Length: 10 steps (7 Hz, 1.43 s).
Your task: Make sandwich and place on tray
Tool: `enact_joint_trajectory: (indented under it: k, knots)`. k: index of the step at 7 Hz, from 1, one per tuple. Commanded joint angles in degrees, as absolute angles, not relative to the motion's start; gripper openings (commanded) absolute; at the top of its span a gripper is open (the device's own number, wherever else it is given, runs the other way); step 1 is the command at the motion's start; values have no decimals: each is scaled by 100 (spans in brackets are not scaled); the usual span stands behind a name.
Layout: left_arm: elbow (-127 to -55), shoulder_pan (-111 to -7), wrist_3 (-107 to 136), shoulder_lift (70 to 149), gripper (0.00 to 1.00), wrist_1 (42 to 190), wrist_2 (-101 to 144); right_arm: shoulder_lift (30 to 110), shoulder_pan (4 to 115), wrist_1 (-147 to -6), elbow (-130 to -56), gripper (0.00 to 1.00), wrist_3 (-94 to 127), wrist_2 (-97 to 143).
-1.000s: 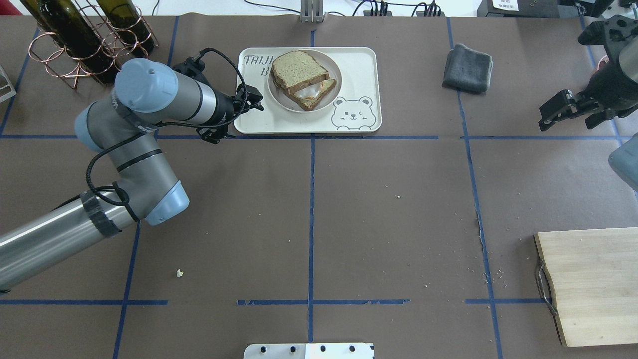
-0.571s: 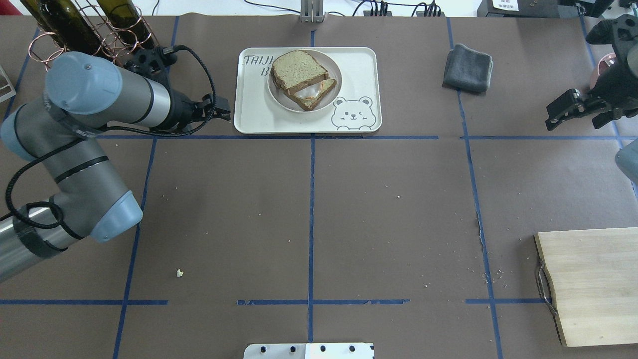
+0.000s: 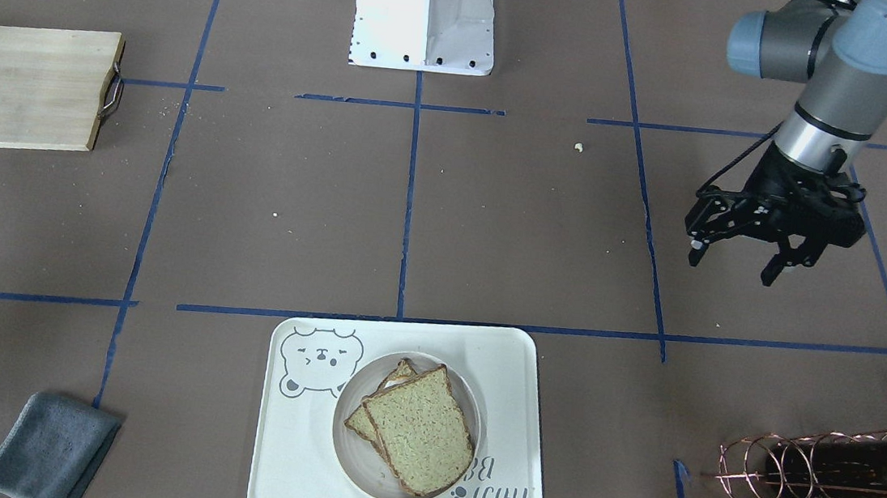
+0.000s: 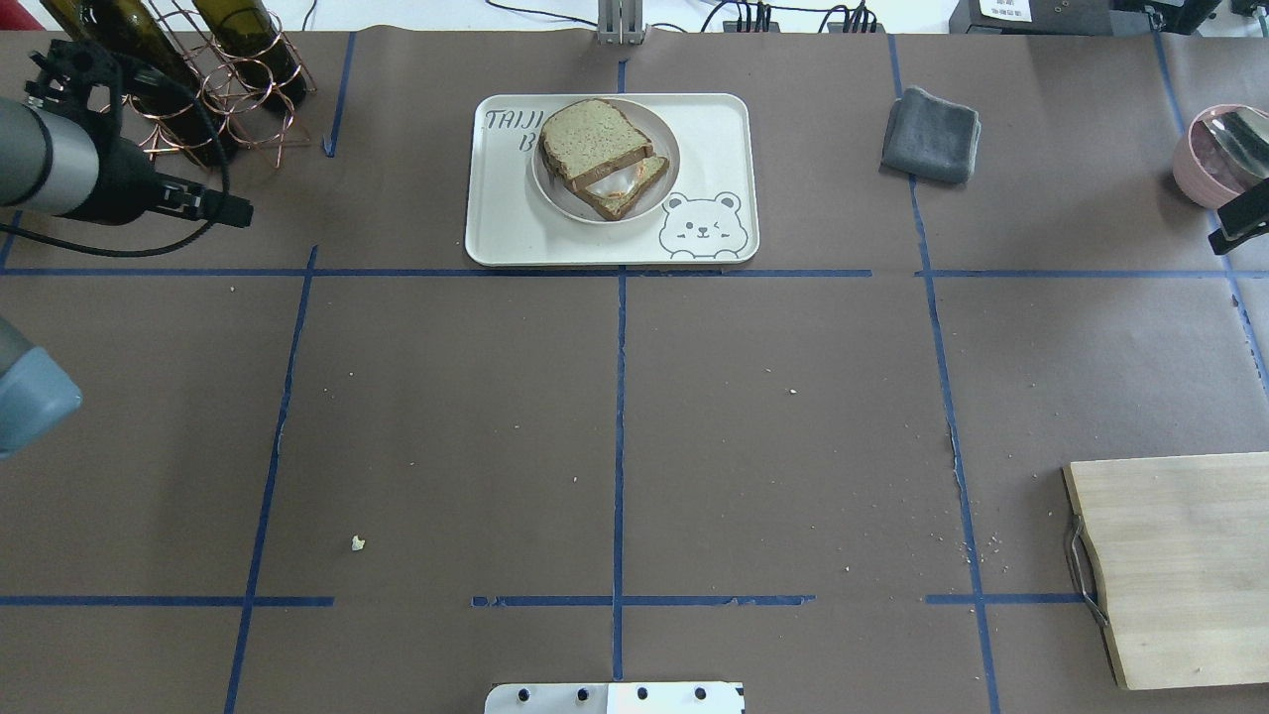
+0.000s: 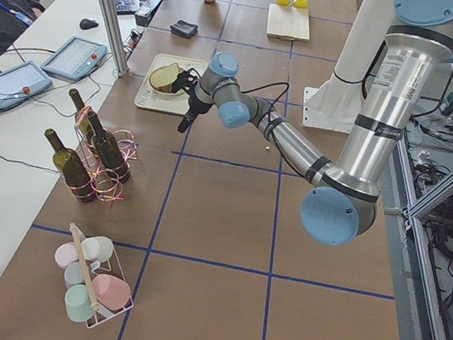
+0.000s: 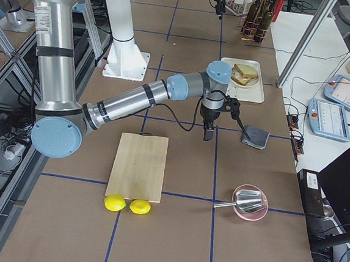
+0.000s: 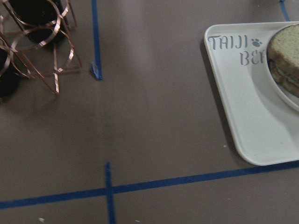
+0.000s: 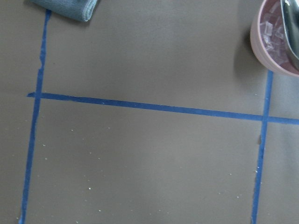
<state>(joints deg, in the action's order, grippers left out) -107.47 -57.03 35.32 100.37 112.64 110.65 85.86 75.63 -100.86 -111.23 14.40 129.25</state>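
The sandwich (image 4: 600, 157) is two tan bread slices with a white egg (image 4: 617, 184) showing between them. It lies on a small round plate (image 4: 662, 134) inside the cream bear tray (image 4: 714, 149) at the table's far middle. It also shows in the front view (image 3: 416, 427) on the tray (image 3: 294, 446). My left gripper (image 3: 731, 264) is open and empty, above bare table well left of the tray, beside the bottle rack. My right gripper (image 4: 1239, 223) is only a sliver at the overhead view's right edge; it is open and empty.
A copper rack of wine bottles (image 4: 198, 69) stands at the far left. A folded grey cloth (image 4: 930, 134) lies right of the tray. A pink bowl (image 4: 1214, 154) sits at the far right. A wooden board (image 4: 1180, 565) with a metal handle lies near right. Crumbs dot the table.
My left arm has pulled back leftward from the tray's left edge, toward the bottle rack. My right arm has moved right, nearly out of the overhead view, uncovering the pink bowl.
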Motion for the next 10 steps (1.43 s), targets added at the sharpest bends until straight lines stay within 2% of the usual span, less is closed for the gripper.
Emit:
enact_joint_trajectory:
  k: [1, 4, 6, 7, 10]
  knots:
    - [-10627, -6919, 1415, 9704, 100, 11312, 11608, 8762, 8005, -10081, -10900, 100, 645, 13033]
    - [-9575, -8285, -261, 9353, 100, 11285, 12847, 8859, 8296, -10081, -10653, 100, 325, 13175]
    - [-8888, -8262, -246, 9272, 100, 11233, 12797, 9025, 8323, -10081, -10644, 100, 299, 13166]
    - [-8903, -8270, -246, 9194, 100, 11119, 12823, 9070, 8349, -10081, -10574, 100, 134, 13166]
    - [-9289, -8724, -734, 9237, 100, 9070, 12850, 9114, 8595, -9828, -10136, 100, 106, 13175]
